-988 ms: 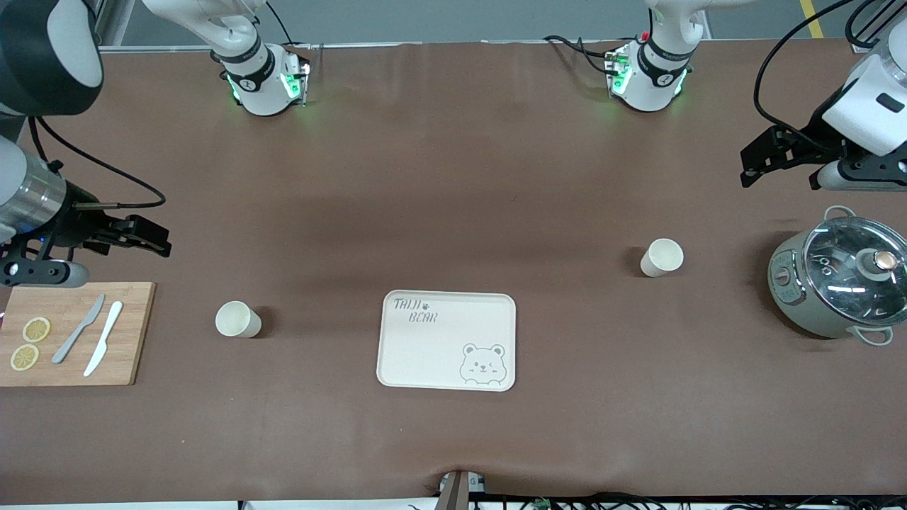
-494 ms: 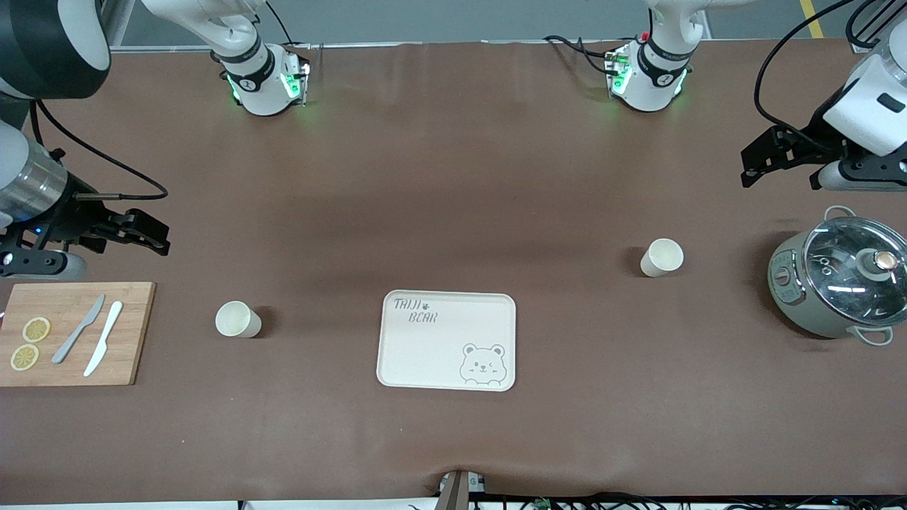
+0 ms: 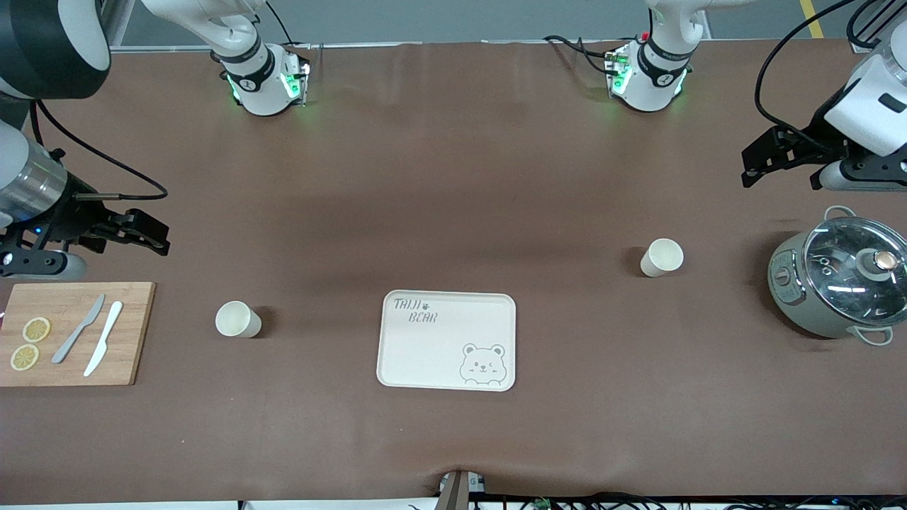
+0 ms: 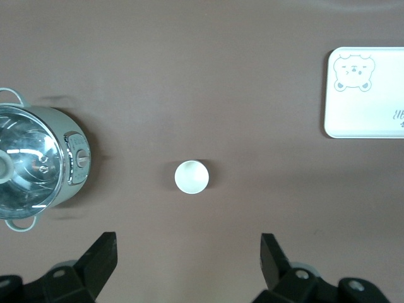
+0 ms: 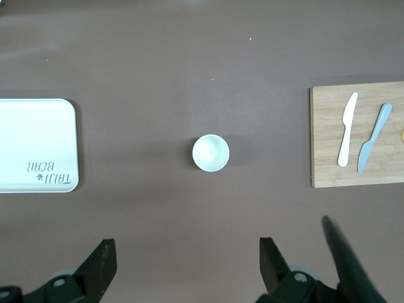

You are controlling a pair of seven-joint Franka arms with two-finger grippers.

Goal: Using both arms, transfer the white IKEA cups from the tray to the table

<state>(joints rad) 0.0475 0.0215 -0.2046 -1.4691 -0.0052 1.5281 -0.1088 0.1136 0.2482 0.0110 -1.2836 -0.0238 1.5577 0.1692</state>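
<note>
front: I see one white cup (image 3: 237, 319) between cutting board (image 3: 74, 333) and bear tray (image 3: 446, 341), the other cup (image 3: 662, 257) between tray and pot (image 3: 836, 276) | left wrist: left gripper (image 4: 188, 265) jaws apart above its cup | right wrist: right gripper (image 5: 187, 265) likewise

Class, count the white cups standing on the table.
2. One cup stands between the cutting board and the tray; the other cup stands between the tray and the pot.
</note>
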